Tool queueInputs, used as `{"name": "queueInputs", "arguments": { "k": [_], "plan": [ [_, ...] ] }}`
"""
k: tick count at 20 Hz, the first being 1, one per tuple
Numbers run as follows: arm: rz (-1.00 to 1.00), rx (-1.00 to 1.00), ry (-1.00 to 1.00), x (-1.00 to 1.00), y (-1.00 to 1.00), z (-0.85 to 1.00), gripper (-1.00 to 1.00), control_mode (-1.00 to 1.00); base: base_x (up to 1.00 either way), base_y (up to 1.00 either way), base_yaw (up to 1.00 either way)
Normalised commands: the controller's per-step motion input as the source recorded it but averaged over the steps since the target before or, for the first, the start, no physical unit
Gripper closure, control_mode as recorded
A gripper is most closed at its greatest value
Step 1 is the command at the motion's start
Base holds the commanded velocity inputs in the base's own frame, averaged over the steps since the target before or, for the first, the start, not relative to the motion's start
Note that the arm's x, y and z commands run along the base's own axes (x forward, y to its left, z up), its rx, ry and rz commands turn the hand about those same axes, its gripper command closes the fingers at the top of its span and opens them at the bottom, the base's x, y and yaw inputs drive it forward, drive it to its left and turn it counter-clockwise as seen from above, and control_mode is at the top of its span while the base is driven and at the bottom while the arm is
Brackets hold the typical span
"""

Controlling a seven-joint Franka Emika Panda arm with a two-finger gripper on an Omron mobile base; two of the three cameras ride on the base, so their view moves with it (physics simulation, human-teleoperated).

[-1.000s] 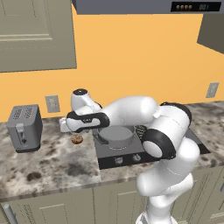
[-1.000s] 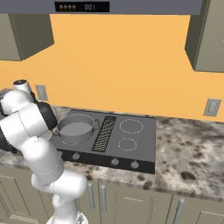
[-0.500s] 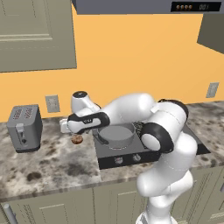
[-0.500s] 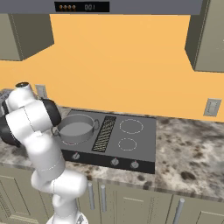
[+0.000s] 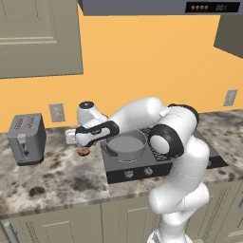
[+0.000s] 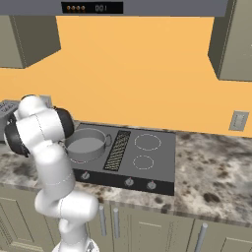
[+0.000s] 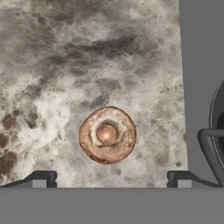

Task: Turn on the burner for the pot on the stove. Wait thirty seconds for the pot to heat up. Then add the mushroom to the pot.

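The mushroom [image 7: 107, 134] lies cap-down on the speckled stone counter [image 5: 52, 175], to the left of the stove [image 5: 156, 163] and well clear of its edge. Going left to right in the left base view: the grey toaster [image 5: 27, 138] stands at the far left, then a stretch of bare counter, then the mushroom with the gripper [image 5: 77, 137] poised over it, then the pot [image 5: 124, 145] on the stove's left burner, its dark side handle [image 7: 210, 146] pointing toward the mushroom.

In the hand view the two fingertips stand spread as wide as they go, holding nothing, one at the lower left and one at the lower right, and the mushroom sits ahead of them, between their lines, a little left of centre. That is the relation the next move depends on: the mushroom lies straight along the gripper's approach, so a plain descent should bring the fingers down on either side of it. It is round, with no long axis, so the hand's roll hardly matters. The pot handle is near the right fingertip's side and could be brushed if the hand drifts that way.
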Motion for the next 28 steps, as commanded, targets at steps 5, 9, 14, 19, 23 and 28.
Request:
{"name": "queueInputs", "arguments": {
  "k": [5, 9, 14, 19, 23, 28],
  "plan": [
    [-0.04, 0.0, -0.01, 0.06, 0.31, -0.15, -1.0, -1.0, 0.0, 0.0, 0.0],
    [-0.03, 0.01, 0.0, 0.0, 0.01, -0.1, -1.0, -1.0, 0.0, 0.0, 0.0],
    [-0.03, 0.04, 0.0, 0.0, 0.0, -0.16, -1.0, -1.0, 0.0, 0.0, 0.0],
    [-0.04, 0.05, 0.0, 0.0, -0.08, -0.23, -1.0, -1.0, 0.0, 0.0, 0.0],
    [-0.02, 0.01, -0.05, 0.07, -0.18, -0.16, -1.0, -1.0, 0.0, 0.0, 0.0],
    [-0.03, 0.0, -0.06, 0.28, -0.02, -0.14, -1.0, -1.0, 0.0, 0.0, 0.0]
  ]
}}
